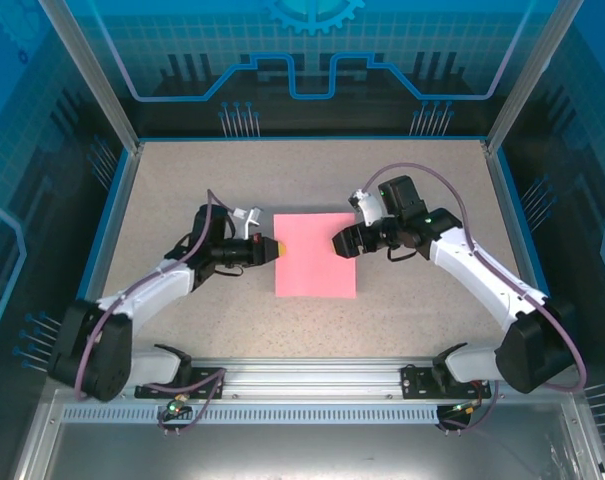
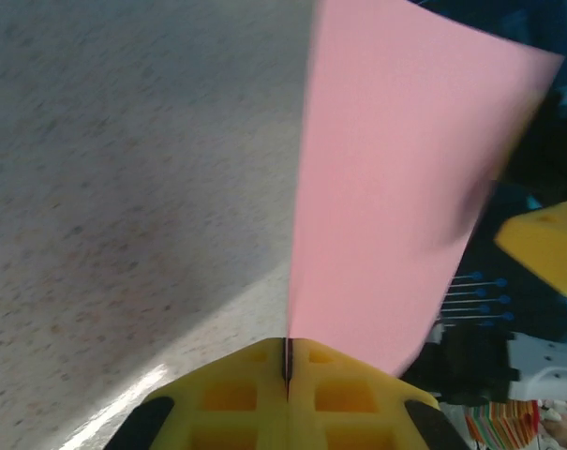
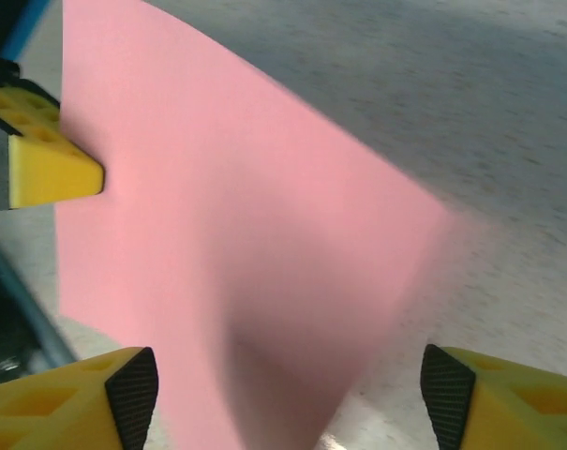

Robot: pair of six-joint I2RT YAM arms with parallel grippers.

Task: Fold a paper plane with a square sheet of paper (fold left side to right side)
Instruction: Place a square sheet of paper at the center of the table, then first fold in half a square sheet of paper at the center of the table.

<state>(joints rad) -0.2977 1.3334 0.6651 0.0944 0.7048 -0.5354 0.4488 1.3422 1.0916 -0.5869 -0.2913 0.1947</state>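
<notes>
We can read no text, label, brand or number in these views. The one sign-like mark is a blue gear emblem [image 1: 313, 12] at twelve o'clock on the back wall panel [image 1: 312, 70], with circuit-style line art below it. We can make out no lettering on it.

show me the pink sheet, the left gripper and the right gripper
square sheet of paper [image 1: 315, 265], top view, its centre
left gripper [image 1: 278, 248], top view, fingertips at sheet's left edge
right gripper [image 1: 338, 243], top view, fingertips at sheet's right edge
</notes>
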